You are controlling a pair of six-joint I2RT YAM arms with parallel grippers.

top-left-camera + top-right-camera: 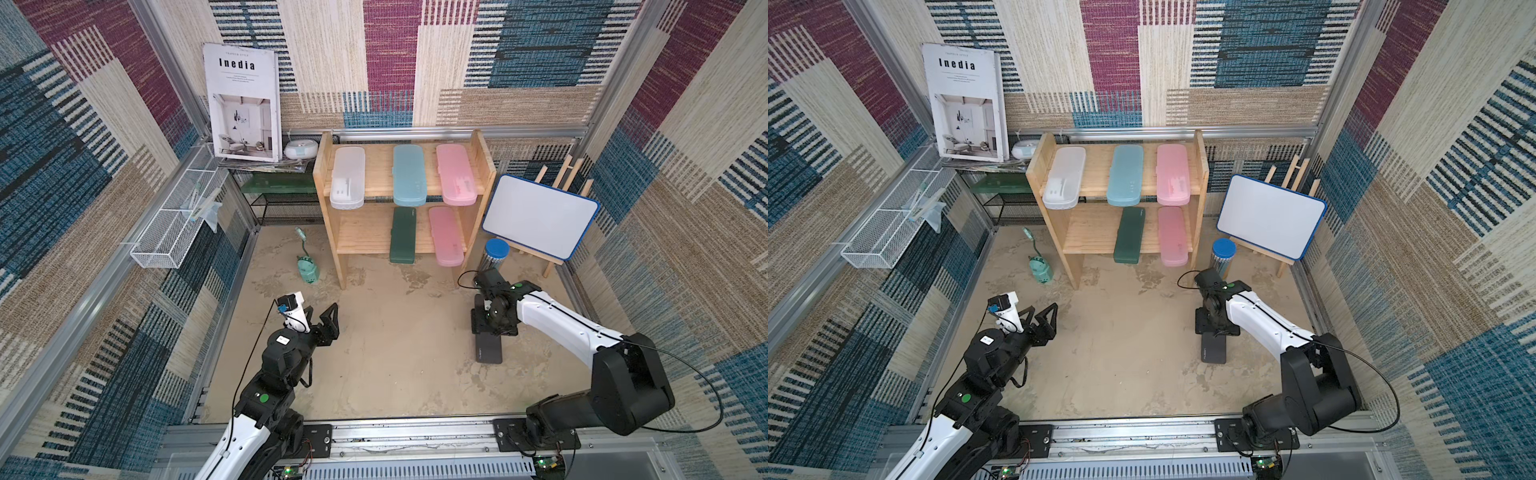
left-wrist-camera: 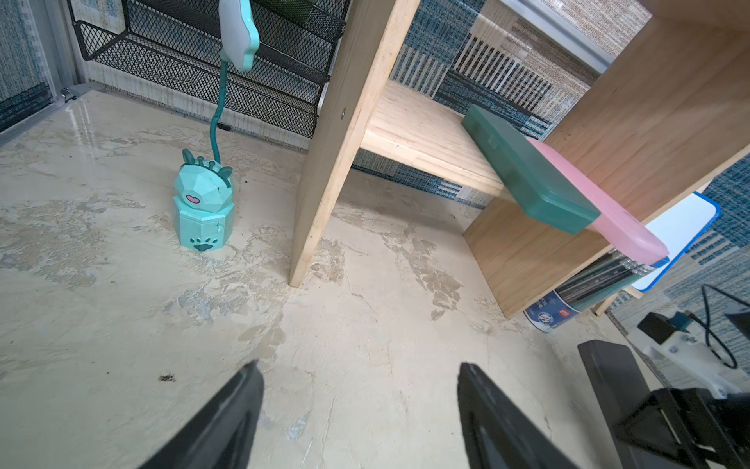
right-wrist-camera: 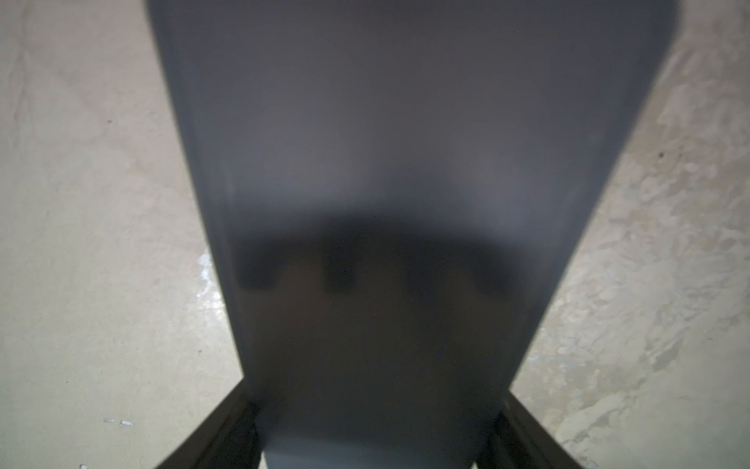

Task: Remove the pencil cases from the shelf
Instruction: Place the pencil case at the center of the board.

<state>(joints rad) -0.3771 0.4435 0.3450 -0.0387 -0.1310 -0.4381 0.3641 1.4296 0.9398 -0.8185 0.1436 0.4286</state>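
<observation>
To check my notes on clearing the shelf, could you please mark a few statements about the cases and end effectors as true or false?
1. Five cases are on the shelf. True.
2. The black case lies on the lower tier. False: it lies on the table, with the right end effector shut on it.
3. The left end effector is open and empty. True.
4. The green case sits on the upper tier. False: it is on the lower tier, beside the lower pink case.
5. The blue case lies between the white case and the upper pink case. True.
</observation>
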